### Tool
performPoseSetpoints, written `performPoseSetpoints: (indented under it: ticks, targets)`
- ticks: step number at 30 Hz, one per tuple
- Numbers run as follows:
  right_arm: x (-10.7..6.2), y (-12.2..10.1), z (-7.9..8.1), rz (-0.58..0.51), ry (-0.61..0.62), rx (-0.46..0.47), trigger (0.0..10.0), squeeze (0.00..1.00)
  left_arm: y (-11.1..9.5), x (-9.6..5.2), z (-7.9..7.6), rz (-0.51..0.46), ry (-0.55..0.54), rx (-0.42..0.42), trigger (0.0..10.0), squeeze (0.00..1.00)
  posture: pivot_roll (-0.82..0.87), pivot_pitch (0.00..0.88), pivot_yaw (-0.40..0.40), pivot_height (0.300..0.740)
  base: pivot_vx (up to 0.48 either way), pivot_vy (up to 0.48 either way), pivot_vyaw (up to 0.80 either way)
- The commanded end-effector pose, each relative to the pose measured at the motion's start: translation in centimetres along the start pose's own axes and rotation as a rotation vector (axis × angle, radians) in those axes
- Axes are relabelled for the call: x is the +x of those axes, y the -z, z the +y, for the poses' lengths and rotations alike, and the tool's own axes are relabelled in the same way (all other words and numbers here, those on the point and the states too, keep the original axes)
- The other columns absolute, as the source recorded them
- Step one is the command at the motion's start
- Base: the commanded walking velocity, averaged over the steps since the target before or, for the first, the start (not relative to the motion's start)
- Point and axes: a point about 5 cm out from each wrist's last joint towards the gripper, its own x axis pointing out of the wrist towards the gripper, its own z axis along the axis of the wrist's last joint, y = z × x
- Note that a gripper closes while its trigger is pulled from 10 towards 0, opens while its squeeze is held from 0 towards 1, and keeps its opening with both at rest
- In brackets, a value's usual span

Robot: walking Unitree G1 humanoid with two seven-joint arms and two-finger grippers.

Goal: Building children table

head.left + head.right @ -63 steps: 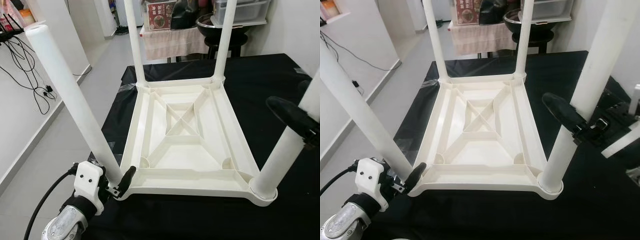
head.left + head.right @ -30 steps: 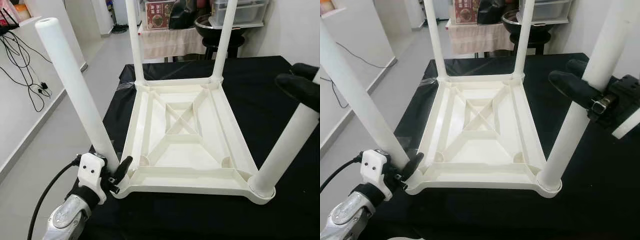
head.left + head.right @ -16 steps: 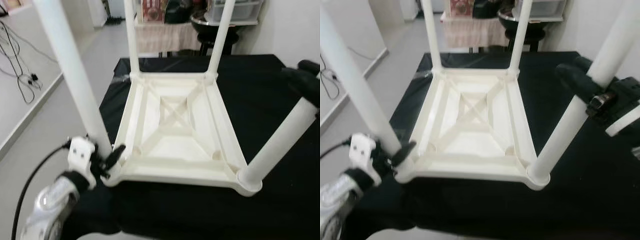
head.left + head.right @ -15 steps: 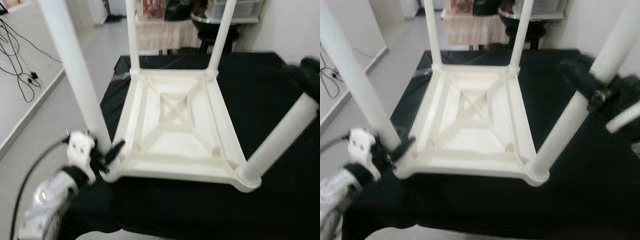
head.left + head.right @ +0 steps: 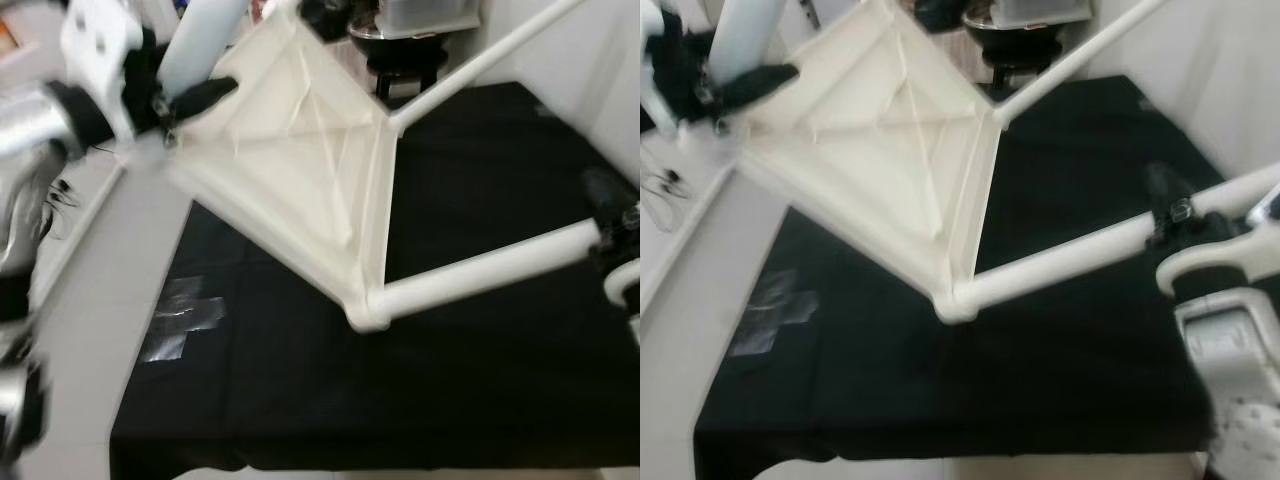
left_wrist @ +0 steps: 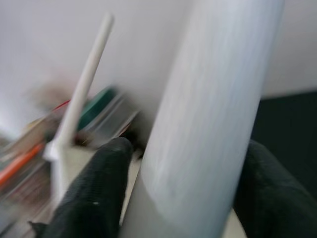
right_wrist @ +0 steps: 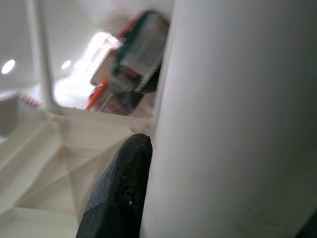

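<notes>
The white plastic children's table point(image 5: 300, 150) stands tilted on its right edge, its ribbed underside facing me and one corner low on the black cloth. My left gripper point(image 5: 185, 100) is shut on the near-left leg point(image 6: 208, 124) at its base, raised high at the upper left, with black fingers point(image 6: 94, 193) on both sides of the tube. My right gripper point(image 5: 610, 210) is shut on the near-right leg point(image 5: 480, 270), which now lies almost level; one finger point(image 7: 119, 193) presses against that leg point(image 7: 233, 124). A far leg point(image 5: 480, 65) slants up to the right.
A black cloth point(image 5: 450, 380) covers the work surface below the table. Pale floor point(image 5: 90, 330) runs along the left, with a shiny tape patch point(image 5: 180, 320) at the cloth's edge. A dark stool with a pot point(image 5: 400, 40) and storage boxes stand behind.
The table's left side has left the cloth: my left gripper has swung its leg up and to the left, tipping the table on edge. The right leg has dropped nearly level. The picture is blurred.
</notes>
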Motion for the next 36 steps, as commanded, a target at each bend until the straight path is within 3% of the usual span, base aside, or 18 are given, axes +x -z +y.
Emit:
performPoseSetpoints:
  ticks: [1, 5, 6, 7, 8, 13, 18, 21, 26, 27, 29, 30, 31, 32, 35, 36]
  targets:
    - [-0.7, 9.2, -5.1, 0.442, 0.311, -0.230, 10.0, 0.00, -3.9, 0.3, 1.9, -0.157, -0.059, -0.012, 10.0, 1.00, -0.07, 0.150, 0.228, 0.740, 0.000, 0.000, 0.00]
    - [-0.3, 10.6, -5.8, 0.450, 0.388, -0.240, 10.0, 0.03, -4.0, 1.4, 1.5, -0.164, -0.018, -0.048, 10.0, 1.00, -0.06, 0.153, 0.235, 0.740, 0.000, 0.000, 0.00]
    - [0.2, 10.9, -6.3, 0.430, 0.427, -0.248, 10.0, 0.41, -4.0, 1.8, 0.9, -0.168, 0.024, -0.077, 10.0, 0.99, -0.06, 0.155, 0.236, 0.740, 0.000, 0.000, 0.00]
    - [0.4, 11.1, -6.6, 0.415, 0.451, -0.254, 10.0, 0.41, -4.0, 2.1, 0.5, -0.171, 0.054, -0.096, 10.0, 0.99, -0.05, 0.157, 0.236, 0.740, 0.000, 0.000, 0.00]
    - [0.9, 11.2, -7.2, 0.393, 0.482, -0.259, 10.0, 1.00, -3.8, 2.3, -0.2, -0.168, 0.105, -0.117, 10.0, 0.00, -0.05, 0.161, 0.234, 0.740, 0.000, 0.000, 0.00]
    - [1.4, 10.0, -8.4, 0.282, 0.581, -0.340, 10.0, 1.00, -3.1, 2.3, -1.5, -0.149, 0.210, -0.160, 10.0, 0.00, -0.05, 0.162, 0.221, 0.740, 0.000, 0.000, 0.00]
    - [0.0, 8.6, -8.9, 0.217, 0.647, -0.393, 10.0, 1.00, -2.6, 1.8, -1.8, -0.137, 0.240, -0.187, 10.0, 0.00, -0.07, 0.167, 0.207, 0.740, 0.000, 0.000, 0.00]
    - [-2.8, 6.9, -6.9, 0.179, 0.582, -0.422, 10.0, 1.00, -2.0, 1.5, -2.4, -0.138, 0.268, -0.213, 10.0, 0.00, -0.11, 0.170, 0.208, 0.740, 0.000, 0.000, 0.00]
    - [-3.8, 5.7, -6.3, 0.151, 0.563, -0.395, 10.0, 1.00, -1.7, 1.5, -2.6, -0.140, 0.275, -0.226, 10.0, 0.00, -0.14, 0.172, 0.210, 0.740, 0.000, 0.000, 0.00]
    - [-4.3, 4.9, -6.3, 0.135, 0.569, -0.347, 10.0, 1.00, -1.4, 1.5, -2.8, -0.142, 0.277, -0.234, 10.0, 0.00, -0.15, 0.171, 0.208, 0.740, 0.000, 0.000, 0.00]
    - [-5.0, 3.3, -6.6, 0.093, 0.596, -0.149, 10.0, 1.00, -1.0, 1.6, -3.1, -0.146, 0.284, -0.239, 10.0, 0.00, -0.18, 0.174, 0.201, 0.740, 0.000, 0.000, 0.00]
    - [-5.0, 3.3, -6.6, 0.093, 0.596, -0.149, 10.0, 1.00, -1.0, 1.6, -3.1, -0.146, 0.284, -0.239, 10.0, 0.00, -0.18, 0.174, 0.201, 0.740, 0.000, 0.000, 0.00]
    - [-5.2, 2.8, -6.2, 0.055, 0.561, 0.033, 10.0, 1.00, -0.8, 1.6, -3.2, -0.147, 0.287, -0.245, 10.0, 0.00, -0.19, 0.182, 0.205, 0.740, 0.000, 0.000, 0.00]
    - [-5.2, 2.8, -6.2, 0.055, 0.561, 0.033, 10.0, 1.00, -0.8, 1.6, -3.2, -0.147, 0.287, -0.245, 10.0, 0.00, -0.19, 0.182, 0.205, 0.740, 0.000, 0.000, 0.00]
    - [-5.9, 2.7, -5.6, 0.012, 0.510, 0.228, 10.0, 1.00, -0.6, 1.5, -3.3, -0.149, 0.290, -0.252, 10.0, 0.00, -0.20, 0.185, 0.207, 0.740, 0.000, 0.000, 0.00]
    - [-6.1, 2.7, -5.0, 0.003, 0.440, 0.280, 10.0, 1.00, -0.5, 1.5, -3.4, -0.148, 0.292, -0.253, 10.0, 0.00, -0.20, 0.189, 0.210, 0.740, 0.000, 0.000, 0.00]
